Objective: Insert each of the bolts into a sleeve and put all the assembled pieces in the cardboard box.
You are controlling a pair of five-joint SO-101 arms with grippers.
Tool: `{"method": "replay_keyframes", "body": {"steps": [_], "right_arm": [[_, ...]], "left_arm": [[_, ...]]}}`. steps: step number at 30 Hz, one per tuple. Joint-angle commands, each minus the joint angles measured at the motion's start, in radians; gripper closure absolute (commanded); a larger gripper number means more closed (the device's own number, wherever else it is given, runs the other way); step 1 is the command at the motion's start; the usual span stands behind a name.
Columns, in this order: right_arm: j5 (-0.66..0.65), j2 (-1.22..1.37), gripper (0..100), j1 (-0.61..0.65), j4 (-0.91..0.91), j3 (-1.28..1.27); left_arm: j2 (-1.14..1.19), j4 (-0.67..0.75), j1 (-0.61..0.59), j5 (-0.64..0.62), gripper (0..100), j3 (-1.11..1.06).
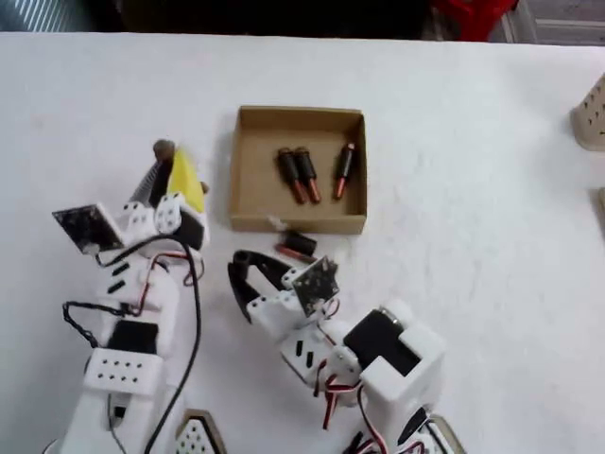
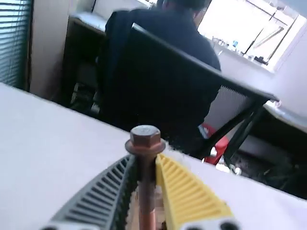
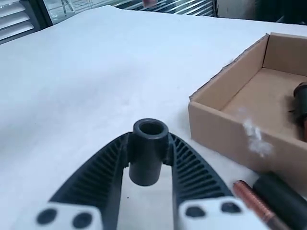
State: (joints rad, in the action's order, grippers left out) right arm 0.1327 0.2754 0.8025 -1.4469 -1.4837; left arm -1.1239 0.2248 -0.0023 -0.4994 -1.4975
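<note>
1. L arm: the left gripper (image 2: 144, 163) is clenched on a bolt (image 2: 145, 143). One finger is grey and one is yellow. The bolt stands btw them w/ its copper head poking out past the tips.
2. From up high, the left gripper (image 1: 168, 163) is to the left of the cardboard box (image 1: 253, 184). It is near the box but not touching it.
3. R arm: the right gripper (image 3: 148, 140) is squeezing a black sleeve (image 3: 147, 160) btw its two black fingers. The sleeve's open hole sticks out past the tips.
4. From up high, the right gripper (image 1: 238, 279) is in front of the box, near its front left corner. The sleeve is hard to pick out there, black on black. It may be the dark bit btw the tips.
5. In the box lie three done pieces (image 1: 307, 174), each a bolt in a dark sleeve. Two lie side by side, about touching. The third lies apart, nearer the right wall.
6. One loose bolt and one loose sleeve lie side by side on the white table (image 1: 473, 284). They are just in front of the box's front wall, close to the right gripper.
</note>
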Motion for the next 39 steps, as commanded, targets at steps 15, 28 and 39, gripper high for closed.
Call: {"method": "replay_keyframes", "body": {"steps": [15,28,39], "right_arm": [[0.011,-0.001,98.2,-0.001,0.025,0.031],[0.011,-0.001,98.2,-0.018,0.065,0.06],[0.011,-0.001,98.2,-0.018,0.065,0.058]], "left_arm": [[0.69,0.12,0.033,0.097,98,0.404],[0.203,-0.284,0.157,0.097,98,0.187],[0.134,-0.359,0.234,0.169,98,0.133]]}}
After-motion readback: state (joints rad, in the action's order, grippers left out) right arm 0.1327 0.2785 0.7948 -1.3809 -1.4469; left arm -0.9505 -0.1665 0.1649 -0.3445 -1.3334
